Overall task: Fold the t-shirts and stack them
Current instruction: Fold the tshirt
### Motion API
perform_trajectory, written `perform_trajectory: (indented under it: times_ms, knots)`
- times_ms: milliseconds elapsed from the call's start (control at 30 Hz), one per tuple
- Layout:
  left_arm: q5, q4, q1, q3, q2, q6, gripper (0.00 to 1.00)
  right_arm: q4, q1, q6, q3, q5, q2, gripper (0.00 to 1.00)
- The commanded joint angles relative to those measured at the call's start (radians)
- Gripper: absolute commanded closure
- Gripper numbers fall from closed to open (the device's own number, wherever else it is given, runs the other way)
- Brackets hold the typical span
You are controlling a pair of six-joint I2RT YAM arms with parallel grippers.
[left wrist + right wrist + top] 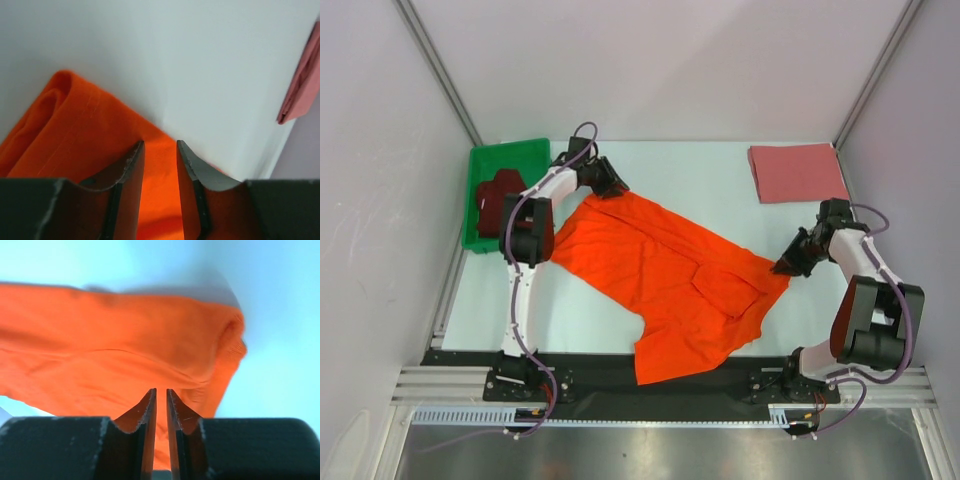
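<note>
The bright orange t-shirt [670, 275] lies spread diagonally across the middle of the table. My left gripper [616, 190] is at its far left corner; in the left wrist view the gripper [160, 144] has its jaws part open over orange cloth [85, 125]. My right gripper [786, 266] is at the shirt's right edge; in the right wrist view the gripper [161, 390] has its jaws nearly together, above orange cloth [125, 350]. The dusty rose pink t-shirt [798, 172] lies folded at the back right. The dark maroon t-shirt [498, 200] lies bunched in the bin.
A green plastic bin [485, 165] stands at the back left, close beside the left arm. White walls enclose the table on the left, back and right. The pink shirt's edge also shows in the left wrist view [302, 80].
</note>
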Motion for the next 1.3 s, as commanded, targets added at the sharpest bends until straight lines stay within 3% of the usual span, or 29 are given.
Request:
perform_trajectory:
  times_ms: [0,267,400,500,533,700,867,1000,1167,1267]
  knots:
    - [-0.123,-0.078,0.016,-0.064,-0.143,0.066,0.61,-0.034,-0.004,-0.025,0.082,0.003,-0.042,0.8]
    - [-0.14,-0.115,0.02,-0.067,-0.18,0.112,0.61,0.064,-0.007,0.013,0.079,-0.028,0.07,0.8]
    - [-0.168,-0.162,0.02,-0.09,-0.167,0.102,0.72,0.107,-0.018,0.03,0.033,-0.022,0.099,0.81]
    - [-0.171,-0.178,0.023,-0.086,-0.139,0.115,0.68,0.146,-0.026,0.028,0.0,0.02,0.111,0.81]
    - [-0.163,-0.182,0.025,-0.072,-0.112,0.117,0.62,0.157,-0.037,0.03,-0.009,0.028,0.124,0.81]
    - [-0.09,-0.149,0.037,-0.011,-0.027,0.086,0.62,0.244,-0.081,0.047,-0.046,0.046,0.162,0.82]
    - [-0.048,-0.077,0.045,0.049,0.039,0.045,0.63,0.189,-0.086,-0.018,0.096,0.067,0.294,0.8]
    - [-0.016,0.063,0.049,-0.018,0.03,-0.029,0.62,0.146,-0.115,-0.065,0.203,0.129,0.424,0.8]
    - [0.019,0.138,0.053,0.012,0.071,-0.072,0.61,0.131,-0.113,-0.084,0.286,0.138,0.47,0.8]
    - [0.022,0.143,0.053,0.051,0.071,-0.087,0.55,0.092,-0.112,-0.116,0.373,0.164,0.512,0.8]
